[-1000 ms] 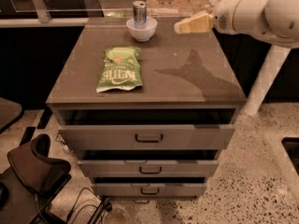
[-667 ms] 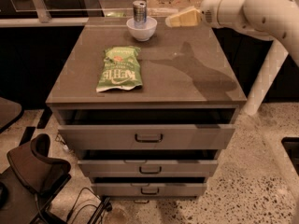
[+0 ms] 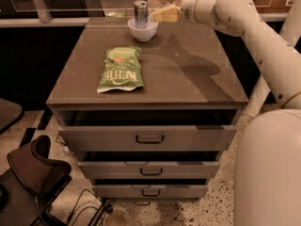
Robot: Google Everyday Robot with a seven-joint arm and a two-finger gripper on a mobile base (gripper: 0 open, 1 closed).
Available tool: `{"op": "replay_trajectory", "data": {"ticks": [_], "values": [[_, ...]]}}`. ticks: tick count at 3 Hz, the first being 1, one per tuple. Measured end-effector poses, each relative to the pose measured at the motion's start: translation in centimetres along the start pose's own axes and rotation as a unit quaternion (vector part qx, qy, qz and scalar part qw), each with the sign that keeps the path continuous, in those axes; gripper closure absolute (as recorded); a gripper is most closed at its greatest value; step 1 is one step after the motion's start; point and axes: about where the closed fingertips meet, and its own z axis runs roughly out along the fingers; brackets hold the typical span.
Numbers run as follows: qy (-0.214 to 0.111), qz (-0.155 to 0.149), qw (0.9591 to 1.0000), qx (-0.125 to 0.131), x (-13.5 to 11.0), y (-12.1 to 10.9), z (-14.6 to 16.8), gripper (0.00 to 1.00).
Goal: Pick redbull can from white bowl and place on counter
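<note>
The redbull can [image 3: 140,12] stands upright in the white bowl [image 3: 142,31] at the far edge of the counter [image 3: 188,74]. My gripper [image 3: 157,16] reaches in from the right on a white arm. Its tip is level with the can and just right of it, close to touching. A green chip bag [image 3: 120,69] lies flat on the counter's left half, nearer the front.
The counter tops a grey cabinet with three drawers; the top drawer [image 3: 149,137] is pulled slightly out. My arm's white link [image 3: 268,36] crosses above the counter's right rear corner. A dark chair [image 3: 33,173] stands on the floor at the lower left.
My gripper has swung left along the counter's far edge, from well right of the bowl to right beside the can. The can, bowl and chip bag have not moved.
</note>
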Motion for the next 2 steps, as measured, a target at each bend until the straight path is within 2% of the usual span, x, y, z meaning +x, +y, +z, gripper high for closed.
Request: {"op": "replay_trajectory", "data": {"ticks": [1,2], "values": [[0.004,0.002,1.0,0.0,0.3,0.2,0.7,0.0],[0.008,0.011,0.9999,0.002,1.4,0.4,3.8,0.0]]}}
